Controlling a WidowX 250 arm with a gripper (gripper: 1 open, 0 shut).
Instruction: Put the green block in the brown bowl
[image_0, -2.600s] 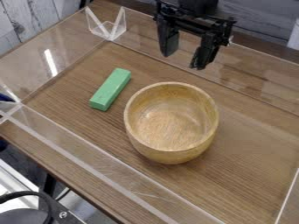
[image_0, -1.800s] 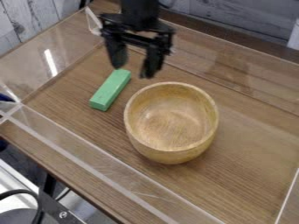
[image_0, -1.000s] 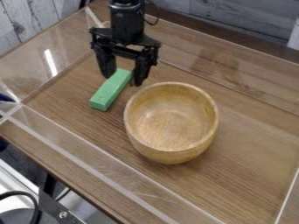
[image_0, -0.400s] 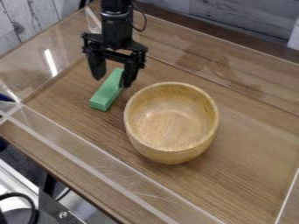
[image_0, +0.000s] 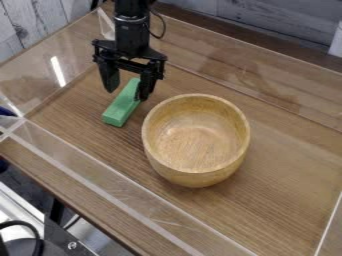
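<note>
Wooden tabletop (image_0: 80, 170) with wide-spread black fingers (image_0: 130, 73) around the green block (image_0: 126, 103), beside the brown bowl (image_0: 197, 141).

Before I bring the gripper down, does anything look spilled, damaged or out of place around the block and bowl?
Nothing stands out. The green block lies flat beside the bowl, which sits upright with no visible damage, and the open gripper is at the block's far end.

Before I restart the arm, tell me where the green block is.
The green block lies on the table, left of the brown bowl in the camera view, beneath the open gripper.
</note>
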